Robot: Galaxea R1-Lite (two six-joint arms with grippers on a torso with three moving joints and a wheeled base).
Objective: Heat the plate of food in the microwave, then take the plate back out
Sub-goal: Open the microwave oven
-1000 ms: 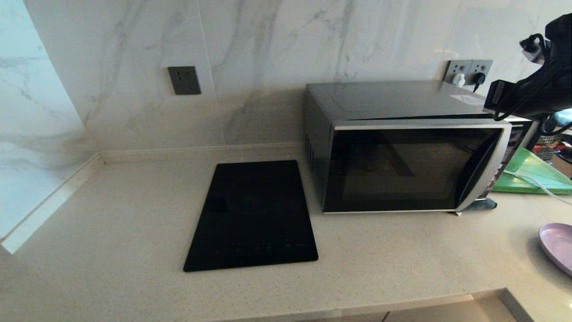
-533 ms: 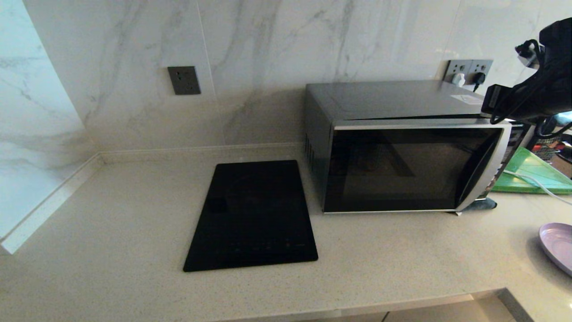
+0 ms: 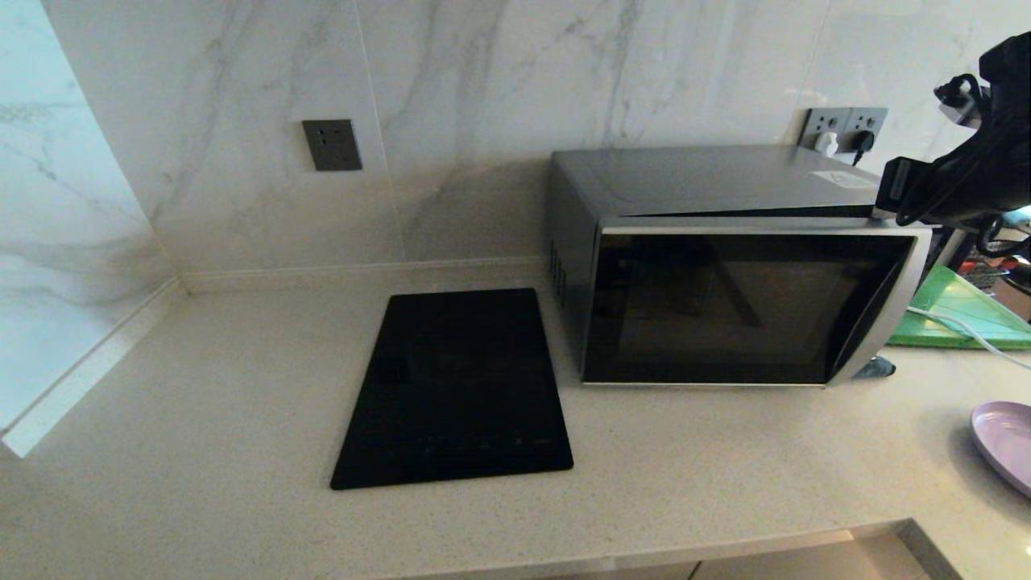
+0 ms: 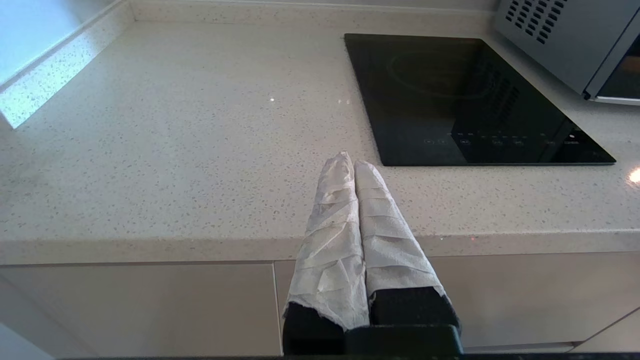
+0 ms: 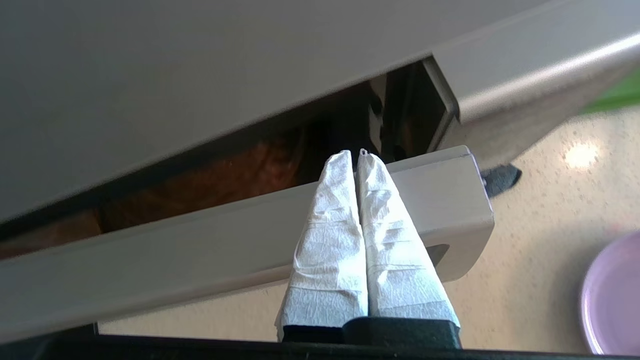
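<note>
door [image 3: 725, 302] of the microwave [image 3: 709, 181] stands ajar, stiff and hinged; right tool [image 5: 356, 156], tips together, hooks behind its free top edge. plate [image 3: 1007, 443], light, slick, waits at the bench's right edge. left tool [image 4: 350, 162] together, parked.

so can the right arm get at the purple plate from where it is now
Probably yes. The right gripper, shut, is up at the top edge of the microwave door, which is ajar. The plate lies on open counter below, with nothing between them; the arm would have to come down from the door.
</note>
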